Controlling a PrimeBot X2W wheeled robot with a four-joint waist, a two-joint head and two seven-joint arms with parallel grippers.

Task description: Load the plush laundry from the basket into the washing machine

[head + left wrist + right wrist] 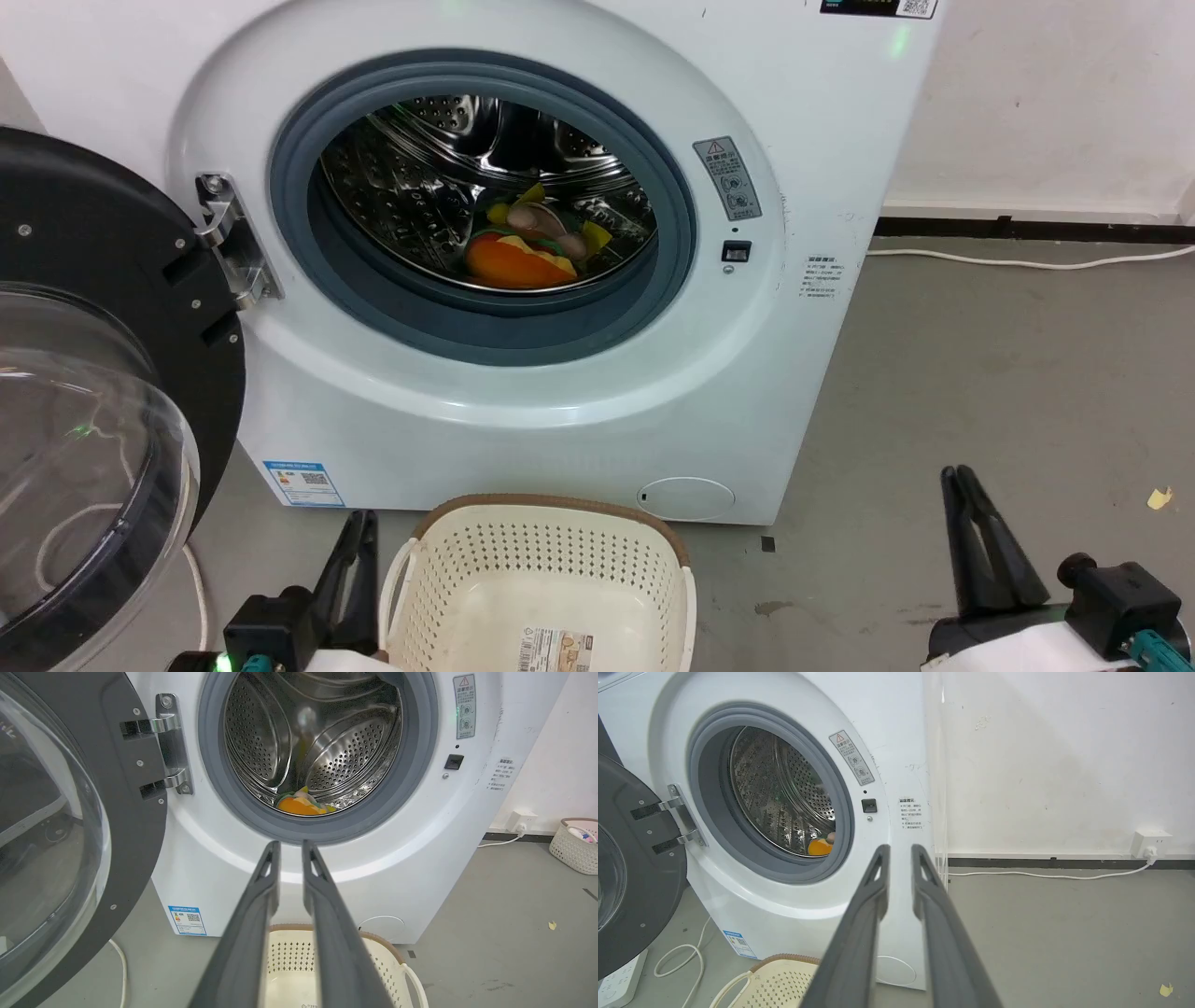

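Big white washer [523, 411] on grey floor [980, 373], round door [93, 280] swung wide open to the left on its hinge [229, 243], shiny steel drum [420, 187] exposed. Cream basket [523, 560] on floor just in front of washer's lower edge, label sticker [557, 647] on its bottom. L jaws just beside basket's left handle [397, 569], R jaws well off to its right. Both pairs pointing twd washer, narrowly parted, gripping nothing. Plush toy [523, 257] inside drum, at bottom near front lip: orange bun, yellow trim, pink face.
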